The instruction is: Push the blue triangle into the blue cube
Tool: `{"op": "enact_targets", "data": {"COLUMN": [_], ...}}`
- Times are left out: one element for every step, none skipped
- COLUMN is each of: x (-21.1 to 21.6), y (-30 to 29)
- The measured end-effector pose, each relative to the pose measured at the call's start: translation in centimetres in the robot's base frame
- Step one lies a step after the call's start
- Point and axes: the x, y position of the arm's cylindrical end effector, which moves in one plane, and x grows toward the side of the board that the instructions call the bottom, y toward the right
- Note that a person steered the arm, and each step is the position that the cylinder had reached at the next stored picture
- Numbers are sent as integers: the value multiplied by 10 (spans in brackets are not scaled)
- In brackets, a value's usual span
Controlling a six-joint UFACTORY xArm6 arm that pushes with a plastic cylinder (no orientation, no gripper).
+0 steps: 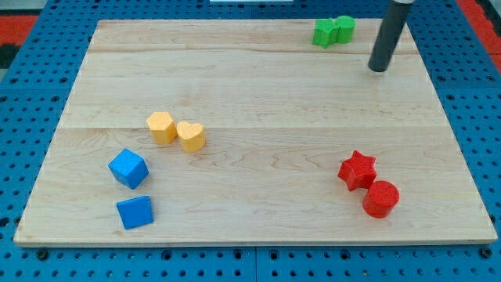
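Camera view shows my tip [379, 69] set down on the wooden board [258, 86] in the upper right of the frame, the dark rod rising from it toward the top edge. No block is touched by the tip; bare wood is seen all around its end. As a plain rod, it has nothing to spread or pinch, and nothing is carried by it.

Closest to the tip, just to its left and slightly higher in the frame, two green blocks [333, 31] are seen pressed against each other near the board's top edge; they are a star and a cylinder.

Well below the tip, in the lower right of the frame, a red star [357, 170] is placed, with a red cylinder [380, 198] touching it at its lower right.

Left of centre, an orange block [161, 127], roughly hexagonal, is found beside a yellow heart [190, 135], the two just touching or nearly so.

The task's blocks are located farthest from the tip, diagonally across the board in the lower left of the frame. The blue cube [127, 168] is seen there, turned at an angle, and the blue triangle [135, 212] lies just below it, near the board's bottom edge. A narrow strip of wood is visible between the two, so they are close but apart.

Around the board, a blue perforated surface [23, 94] is visible.
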Motion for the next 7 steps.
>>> {"op": "enact_targets", "data": {"x": [51,101,84,70,111,190,273], "y": [-2,-67,-140,-190,-210,-163,-220]}}
